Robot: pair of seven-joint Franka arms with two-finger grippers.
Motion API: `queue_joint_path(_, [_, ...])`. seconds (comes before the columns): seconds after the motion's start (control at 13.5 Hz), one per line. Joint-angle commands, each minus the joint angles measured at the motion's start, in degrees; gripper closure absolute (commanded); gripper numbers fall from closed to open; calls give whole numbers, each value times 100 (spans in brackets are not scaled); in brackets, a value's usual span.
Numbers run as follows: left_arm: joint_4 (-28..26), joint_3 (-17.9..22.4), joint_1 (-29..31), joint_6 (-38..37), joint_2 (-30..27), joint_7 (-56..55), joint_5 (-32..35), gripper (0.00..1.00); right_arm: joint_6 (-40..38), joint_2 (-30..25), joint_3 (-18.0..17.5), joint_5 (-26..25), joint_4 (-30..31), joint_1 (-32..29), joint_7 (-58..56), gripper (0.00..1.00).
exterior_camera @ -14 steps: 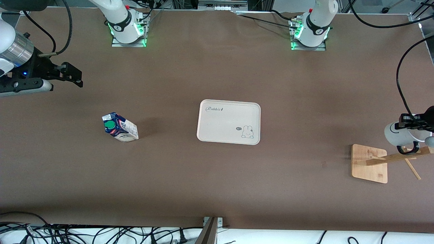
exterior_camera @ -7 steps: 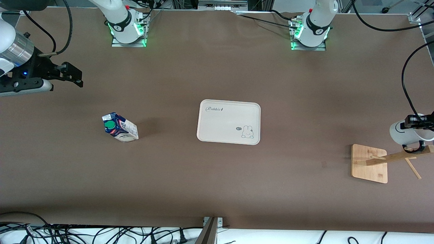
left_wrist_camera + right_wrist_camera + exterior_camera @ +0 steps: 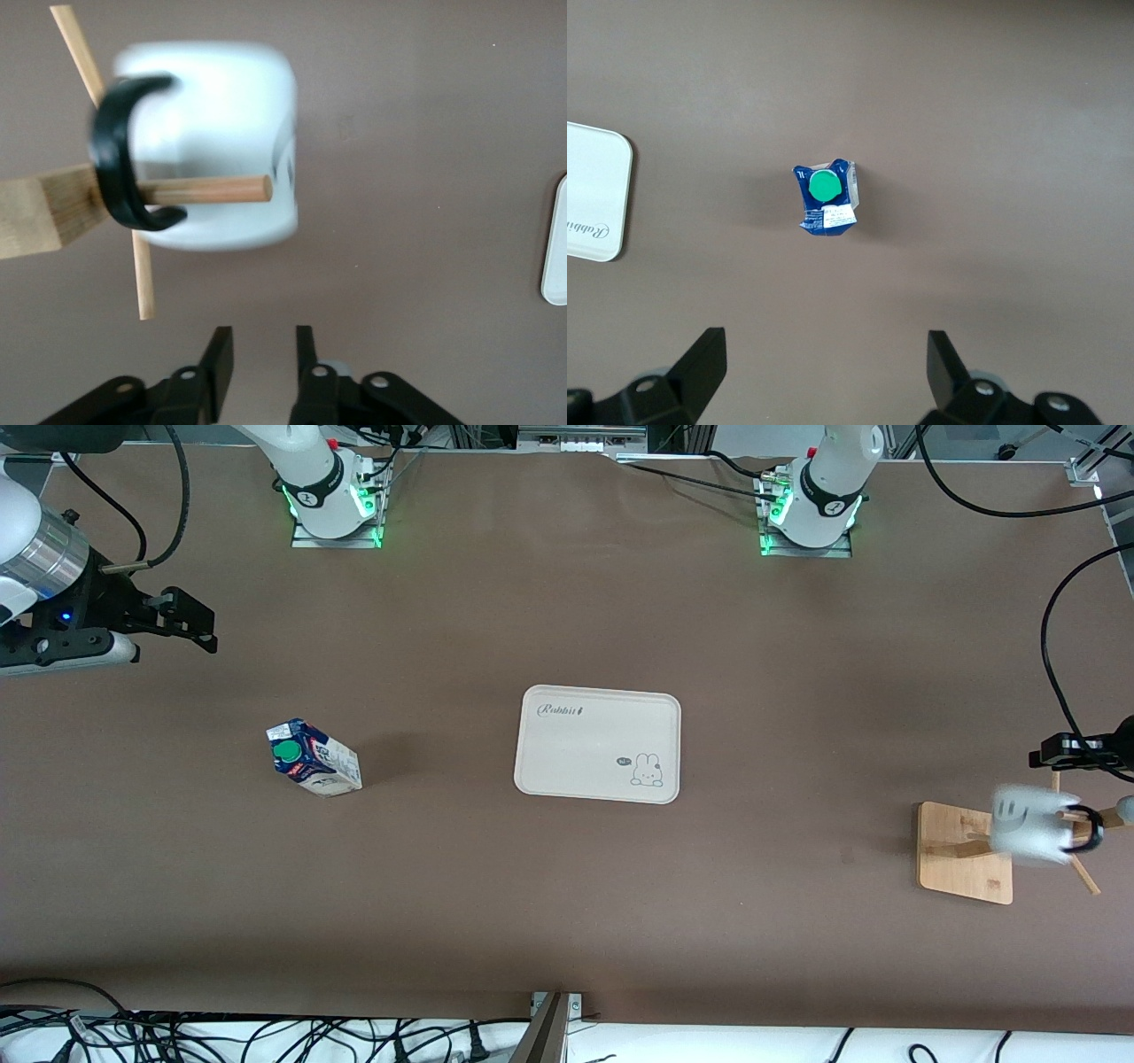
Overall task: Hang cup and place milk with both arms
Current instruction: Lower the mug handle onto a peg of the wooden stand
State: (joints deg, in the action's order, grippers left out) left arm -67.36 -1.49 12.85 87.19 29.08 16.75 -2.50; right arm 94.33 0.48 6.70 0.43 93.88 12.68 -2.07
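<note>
The white cup with its smiley face hangs by its black handle on a peg of the wooden rack, and it looks blurred. My left gripper is over the table beside the rack, apart from the cup; its jaws are open with nothing between them. The milk stands upright on the table toward the right arm's end, green cap up. High over that end of the table, my right gripper is open and empty, and the arm waits.
A cream tray with a rabbit print lies in the middle of the table; its edge shows in both wrist views. The rack's other pegs stick out near the left gripper. Cables run along the table's edge nearest the front camera.
The left gripper opened and let go of the cup. The cup dropped onto the rack's peg and swung toward the rack's base. The right arm has not moved.
</note>
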Motion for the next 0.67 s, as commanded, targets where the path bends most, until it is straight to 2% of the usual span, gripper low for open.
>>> queue_joint_path(0.0, [64,-96,-124,-27,-78,-164,274,0,-125,14,-46,-17,-107,-20,93,0])
queue_joint_path(0.22, [30,-123,-703,-61,-358,-172,759,0,-125,14,-46,-17,-107,-20,93,0])
queue_joint_path(0.59, [-6,-123,-1232,-589,-798,-594,786,0,-178,5,-55,-17,-107,-11,93,0])
